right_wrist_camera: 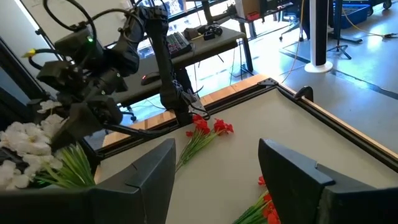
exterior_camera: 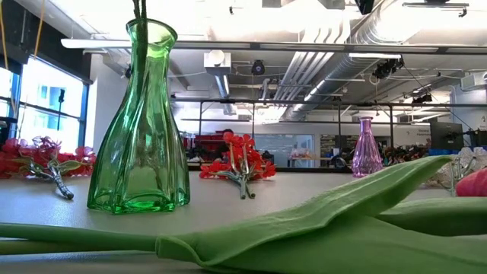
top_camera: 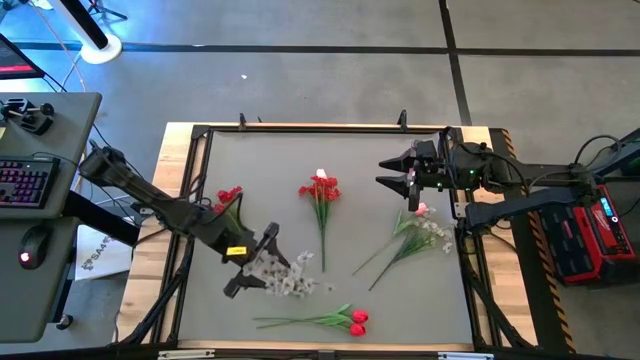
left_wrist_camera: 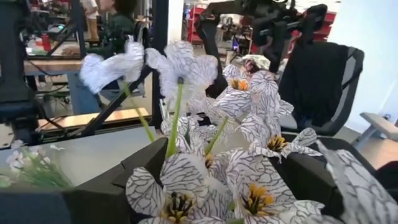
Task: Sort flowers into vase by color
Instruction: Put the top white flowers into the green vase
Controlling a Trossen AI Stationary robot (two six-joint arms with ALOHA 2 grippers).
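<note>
A spray of white blossoms (top_camera: 290, 280) stands in a green glass vase at the table's near-left part. My left gripper (top_camera: 252, 262) is open, one finger on either side of these blossoms (left_wrist_camera: 249, 118). My right gripper (top_camera: 382, 172) is open and hangs over the far right of the table, touching nothing (right_wrist_camera: 214, 155). One red blossom cluster (top_camera: 320, 188) lies mid-table and another (top_camera: 228, 196) lies at the left beside the green glass vase (exterior_camera: 141, 122). Red tulips (top_camera: 355, 320) lie at the near edge. Pink tulips with white sprigs (top_camera: 420, 230) lie at the right. A purple vase (exterior_camera: 366, 148) stands farther back. My left gripper has its open fingers (left_wrist_camera: 93, 193) standing on both sides of the white blossom heads, coming in high and slanting from the table's left. I cannot tell whether either finger touches the blossoms. The spray's blossoms are well above the table (top_camera: 310, 288).
A raised wooden frame (top_camera: 180, 180) edges the grey table. The tulips' long green leaf (exterior_camera: 304, 228) lies right in front of the low camera. A desk with a keyboard (top_camera: 25, 185) stands left of the table. There is free room at the table's far left and near right.
</note>
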